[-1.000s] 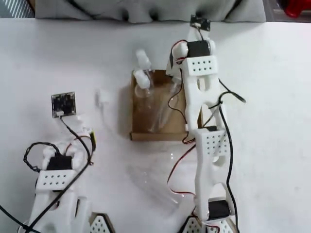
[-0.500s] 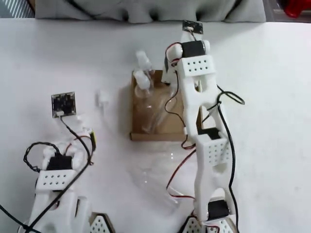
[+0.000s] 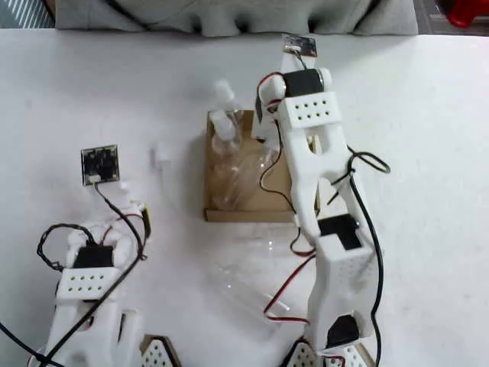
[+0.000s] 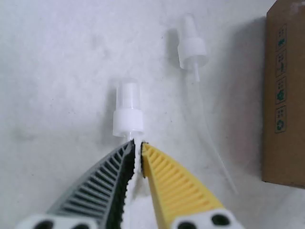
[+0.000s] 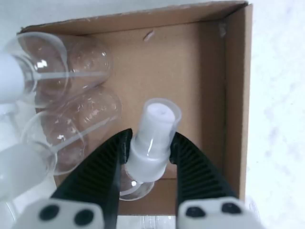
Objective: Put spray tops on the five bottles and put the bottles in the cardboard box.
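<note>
The cardboard box (image 3: 263, 206) lies in the middle of the table. Two clear bottles with white spray tops (image 5: 71, 62) (image 5: 66, 129) stand inside it, side by side. My right gripper (image 5: 151, 139) hangs over the box, shut on the white spray top (image 5: 155, 126) of a third bottle that hangs tilted from the gripper. My left gripper (image 4: 137, 145) is low over the table at the near left, its grey and yellow fingers shut on the stem of a loose spray top (image 4: 127, 112). Another loose spray top (image 4: 192, 45) with its long tube lies between that one and the box.
Clear bottles without tops (image 3: 244, 279) lie on the table in front of the box, between the two arm bases. A grey cloth (image 3: 229, 15) runs along the far edge. The right arm (image 3: 313, 168) stretches over the box's right side.
The right arm has shifted left and farther over the box with the bottle in its gripper. The left arm has not moved.
</note>
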